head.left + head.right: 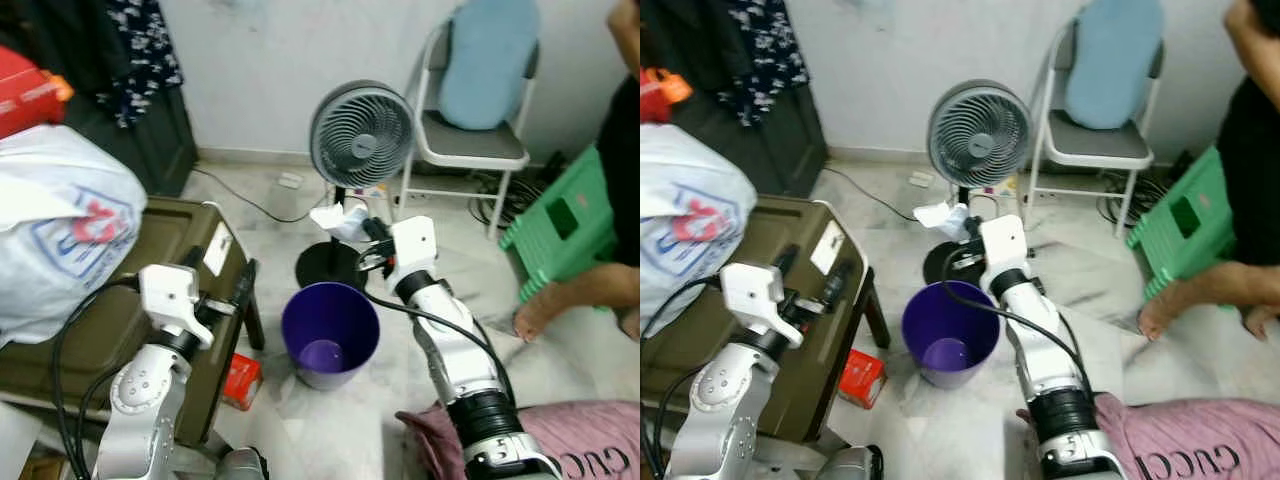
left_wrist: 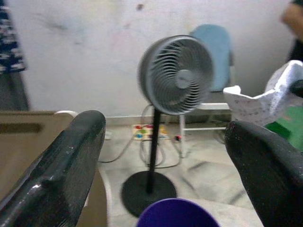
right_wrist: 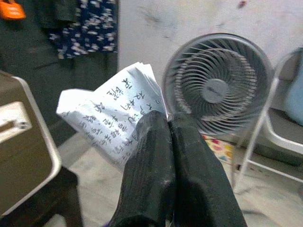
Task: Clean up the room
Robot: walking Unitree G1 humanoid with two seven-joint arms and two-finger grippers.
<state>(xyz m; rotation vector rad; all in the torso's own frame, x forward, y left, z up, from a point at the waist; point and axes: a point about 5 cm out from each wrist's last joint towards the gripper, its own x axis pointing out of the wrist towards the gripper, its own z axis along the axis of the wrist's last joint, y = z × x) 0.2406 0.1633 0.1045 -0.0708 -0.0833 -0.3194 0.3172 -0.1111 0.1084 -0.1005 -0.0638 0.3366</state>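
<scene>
A crumpled white paper [image 1: 338, 219] with handwriting hangs in the air above the far rim of a purple bin [image 1: 330, 334] that stands on the floor. My right gripper [image 1: 368, 232] is shut on the paper [image 3: 116, 118]; its black fingers [image 3: 165, 165] press together on its edge. The bin holds nothing that I can make out. My left gripper [image 1: 240, 285] is open, level with the olive table's corner, to the left of the bin. Its fingers [image 2: 66, 165] stand wide apart with nothing between them.
A grey standing fan [image 1: 361, 135] rises just behind the bin. A folding chair [image 1: 470, 140] with a blue cushion stands at the back. An olive table [image 1: 120, 330] carries a white bag [image 1: 60, 225]. A red box [image 1: 241, 381] lies under it. A person [image 1: 610, 240] sits by a green stool [image 1: 560, 225].
</scene>
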